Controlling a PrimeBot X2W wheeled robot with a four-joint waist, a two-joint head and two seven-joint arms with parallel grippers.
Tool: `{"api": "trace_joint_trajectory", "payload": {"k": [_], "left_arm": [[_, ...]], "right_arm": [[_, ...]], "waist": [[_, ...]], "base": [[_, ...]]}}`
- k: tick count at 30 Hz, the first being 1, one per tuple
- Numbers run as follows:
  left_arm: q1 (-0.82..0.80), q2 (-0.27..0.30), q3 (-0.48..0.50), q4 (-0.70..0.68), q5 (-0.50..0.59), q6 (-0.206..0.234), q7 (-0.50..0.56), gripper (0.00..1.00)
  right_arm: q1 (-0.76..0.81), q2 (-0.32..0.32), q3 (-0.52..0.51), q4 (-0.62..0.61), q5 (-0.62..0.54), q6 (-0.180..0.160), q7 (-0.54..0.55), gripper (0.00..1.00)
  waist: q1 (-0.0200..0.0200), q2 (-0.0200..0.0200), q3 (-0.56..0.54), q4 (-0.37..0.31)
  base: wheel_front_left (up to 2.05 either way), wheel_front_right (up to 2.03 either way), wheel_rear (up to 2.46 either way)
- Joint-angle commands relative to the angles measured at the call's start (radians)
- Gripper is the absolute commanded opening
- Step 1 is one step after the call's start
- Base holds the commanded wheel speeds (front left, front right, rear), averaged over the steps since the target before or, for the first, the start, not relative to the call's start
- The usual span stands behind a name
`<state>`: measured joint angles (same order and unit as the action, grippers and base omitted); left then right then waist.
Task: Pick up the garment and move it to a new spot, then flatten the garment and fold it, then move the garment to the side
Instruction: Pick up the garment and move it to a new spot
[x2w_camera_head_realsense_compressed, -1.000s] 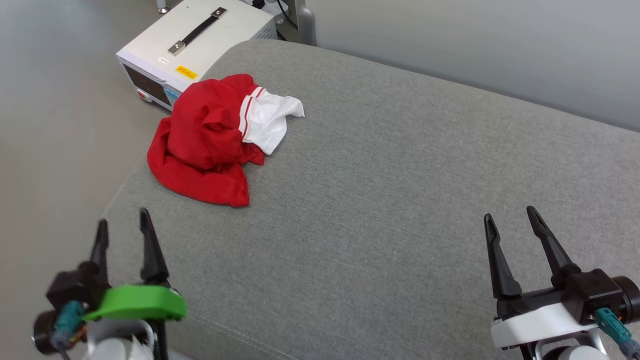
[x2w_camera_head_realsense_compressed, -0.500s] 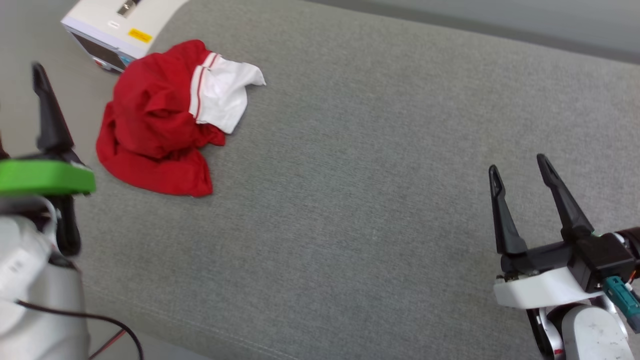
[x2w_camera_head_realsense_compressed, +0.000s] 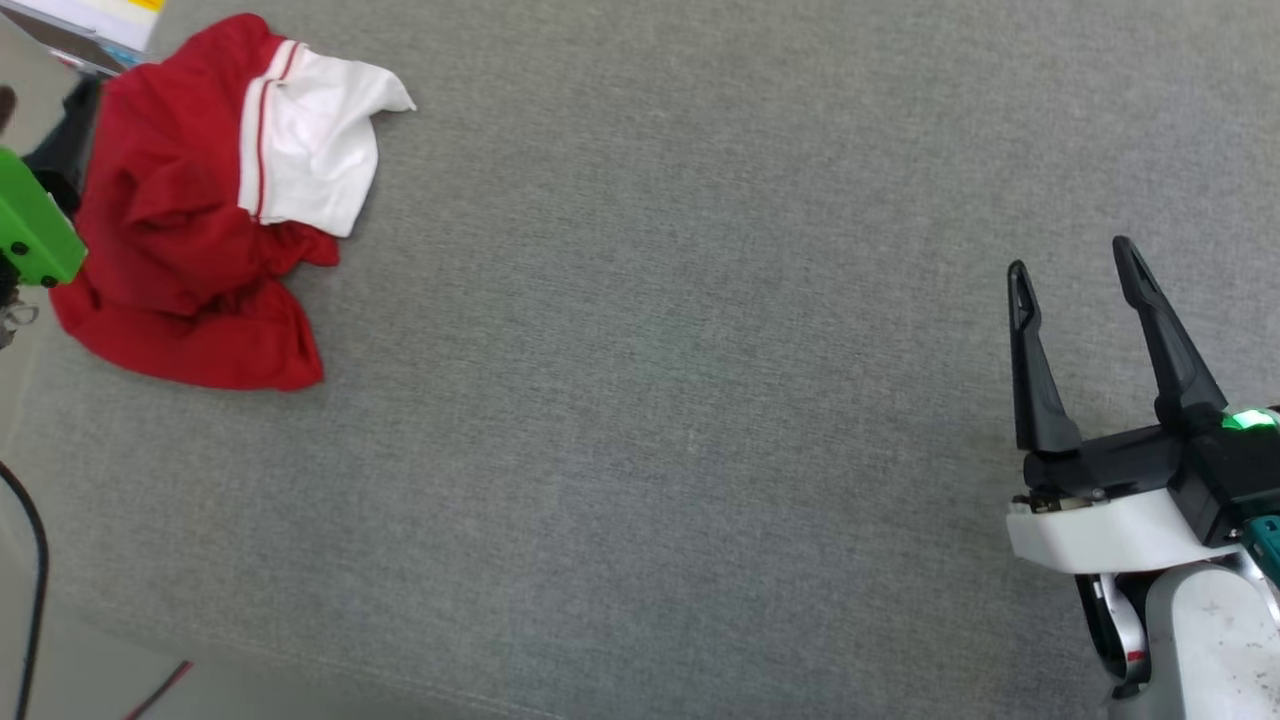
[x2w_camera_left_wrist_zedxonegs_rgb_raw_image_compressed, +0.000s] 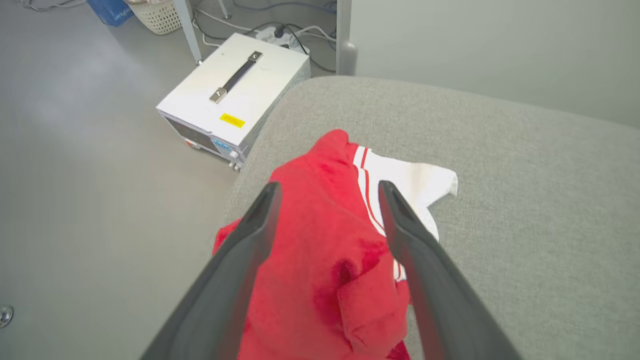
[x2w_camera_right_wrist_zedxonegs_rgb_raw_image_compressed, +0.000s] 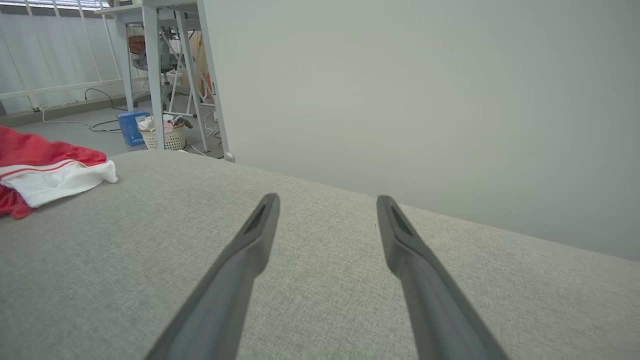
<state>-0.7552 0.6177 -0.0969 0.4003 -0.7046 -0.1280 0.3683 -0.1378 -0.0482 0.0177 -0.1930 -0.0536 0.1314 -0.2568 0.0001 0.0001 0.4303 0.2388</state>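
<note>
The garment lies crumpled at the left end of the grey cushion, red with one white sleeve and striped trim on top. In the left wrist view my left gripper hovers open just above the garment, a finger on either side of the red heap, nothing held. My left arm's green wrist mount shows at the left edge of the head view, beside the garment. My right gripper stands open and empty at the lower right, far from the garment, over bare cushion.
A white box with a black handle stands on the floor close to the cushion's left end. Beyond it are table legs, cables, a white basket and a blue box. A pale wall runs behind the cushion.
The head camera has swung, shifting the whole picture. My left gripper has come forward from the cushion's near left corner to over the garment. Both grippers stay open; the garment lies as before.
</note>
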Motion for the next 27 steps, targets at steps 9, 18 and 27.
{"api": "trace_joint_trajectory", "payload": {"k": [9,18,27], "left_arm": [[-0.064,0.082,-0.119,0.096,-0.136,-0.003,0.287,1.00],[-0.073,0.036,-0.240,0.229,-0.179,-0.003,0.397,1.00],[-0.065,0.020,-0.359,0.274,-0.199,-0.003,0.390,0.15]], "right_arm": [[-0.040,-0.002,-0.014,-0.018,-0.005,-0.001,-0.005,1.00],[-0.067,-0.003,-0.020,-0.019,-0.006,-0.001,-0.005,1.00],[-0.072,-0.003,-0.032,-0.011,0.003,-0.001,-0.005,1.00]], "waist": [[-0.0001,-0.0001,0.087,-0.063],[-0.0001,-0.0001,0.142,-0.090],[-0.0001,-0.0001,0.145,-0.101]], "base": [[0.00,0.00,0.00],[0.00,0.00,0.00],[0.00,0.00,0.00]]}}
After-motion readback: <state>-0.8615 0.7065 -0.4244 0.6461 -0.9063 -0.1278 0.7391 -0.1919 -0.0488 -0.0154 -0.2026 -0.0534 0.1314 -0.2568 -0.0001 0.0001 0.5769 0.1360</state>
